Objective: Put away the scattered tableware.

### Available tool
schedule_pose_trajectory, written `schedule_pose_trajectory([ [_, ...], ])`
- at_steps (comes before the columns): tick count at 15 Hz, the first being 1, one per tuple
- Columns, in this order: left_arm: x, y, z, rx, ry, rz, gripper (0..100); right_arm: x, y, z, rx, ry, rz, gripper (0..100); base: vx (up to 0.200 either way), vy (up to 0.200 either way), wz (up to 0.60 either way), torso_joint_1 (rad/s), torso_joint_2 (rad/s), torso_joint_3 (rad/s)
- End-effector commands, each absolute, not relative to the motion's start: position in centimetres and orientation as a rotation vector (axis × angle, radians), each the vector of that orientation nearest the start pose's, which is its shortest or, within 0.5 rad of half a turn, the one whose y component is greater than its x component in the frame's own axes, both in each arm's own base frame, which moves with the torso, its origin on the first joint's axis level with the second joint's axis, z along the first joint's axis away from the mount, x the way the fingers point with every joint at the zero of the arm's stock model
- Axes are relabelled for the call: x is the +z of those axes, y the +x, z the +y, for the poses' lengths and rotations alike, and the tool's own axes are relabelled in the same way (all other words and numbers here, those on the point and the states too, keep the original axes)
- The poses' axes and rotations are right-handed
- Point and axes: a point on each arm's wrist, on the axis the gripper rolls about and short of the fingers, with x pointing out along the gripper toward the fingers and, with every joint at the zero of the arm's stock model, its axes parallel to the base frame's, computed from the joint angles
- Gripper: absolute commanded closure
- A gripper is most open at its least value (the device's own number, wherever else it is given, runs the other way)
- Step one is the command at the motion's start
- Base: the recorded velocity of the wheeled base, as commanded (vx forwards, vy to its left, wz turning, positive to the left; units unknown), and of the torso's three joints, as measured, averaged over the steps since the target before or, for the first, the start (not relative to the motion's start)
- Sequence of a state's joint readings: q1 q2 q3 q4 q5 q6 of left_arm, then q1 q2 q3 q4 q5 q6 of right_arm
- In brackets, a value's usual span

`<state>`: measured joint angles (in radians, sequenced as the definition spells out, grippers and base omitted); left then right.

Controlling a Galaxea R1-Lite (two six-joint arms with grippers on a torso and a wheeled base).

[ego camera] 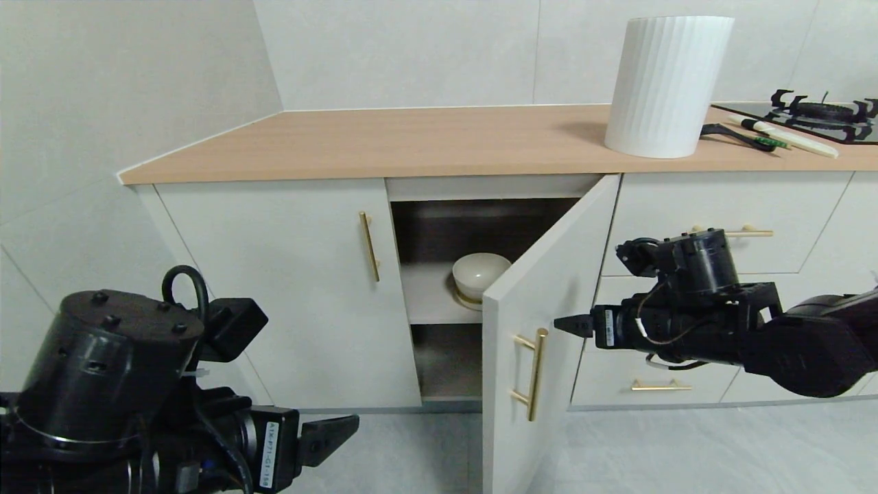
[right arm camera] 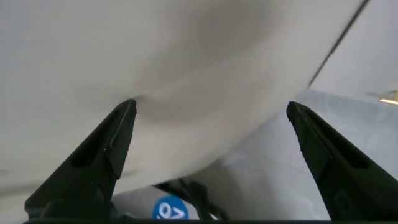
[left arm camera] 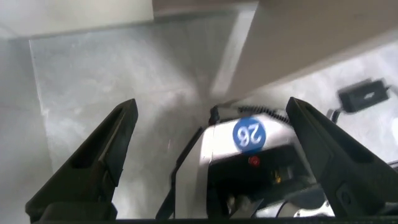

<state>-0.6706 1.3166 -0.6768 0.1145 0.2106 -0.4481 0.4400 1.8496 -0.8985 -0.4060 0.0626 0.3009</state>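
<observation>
Head view: the bowl (ego camera: pixel 480 278) sits on the cabinet shelf (ego camera: pixel 429 293) near its front edge, our right gripper (ego camera: pixel 566 324) just beside the handle (ego camera: pixel 536 374) of the open door (ego camera: pixel 549 267). Left wrist: our left gripper (left arm camera: pixel 211 104), jaws spread, above the floor (left arm camera: pixel 93 68). Right wrist: jaws spread, facing the door.

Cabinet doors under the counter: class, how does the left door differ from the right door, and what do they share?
The left door is shut flat; the right door stands swung open. The left door hides its interior; the right door exposes a shelf holding a bowl. The right hand sits beside the right door's handle, not the left door's. Both are white with vertical gold bar handles.
</observation>
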Motion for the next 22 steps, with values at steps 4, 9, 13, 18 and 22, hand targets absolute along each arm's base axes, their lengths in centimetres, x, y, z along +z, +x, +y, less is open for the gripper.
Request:
schedule_pose_trajectory([
  [4,17.8,14.7,-11.0,-0.269,-0.101,0.760,0,10.7,32.5,15.4,0.328,0.232,0.590,0,0.000,0.000,0.00,0.000,0.00,0.000],
  [9,17.4,14.8,-11.0,-0.269,-0.085,0.772,0,10.0,32.9,15.6,0.311,0.249,0.586,0,0.120,0.000,0.00,0.000,0.00,0.002],
  [13,17.2,15.0,-11.2,-0.264,-0.078,0.783,0,10.1,33.1,16.2,0.306,0.302,0.588,0,0.000,0.000,0.00,0.000,0.00,0.000],
  [18,17.1,15.0,-11.2,-0.263,-0.077,0.785,0,10.2,34.4,16.9,0.271,0.410,0.546,0,0.000,0.000,0.00,0.000,0.00,0.000],
  [22,17.0,15.1,-11.2,-0.261,-0.075,0.790,0,10.1,36.3,17.6,0.188,0.481,0.490,0,0.000,0.000,0.00,0.000,0.00,0.000],
])
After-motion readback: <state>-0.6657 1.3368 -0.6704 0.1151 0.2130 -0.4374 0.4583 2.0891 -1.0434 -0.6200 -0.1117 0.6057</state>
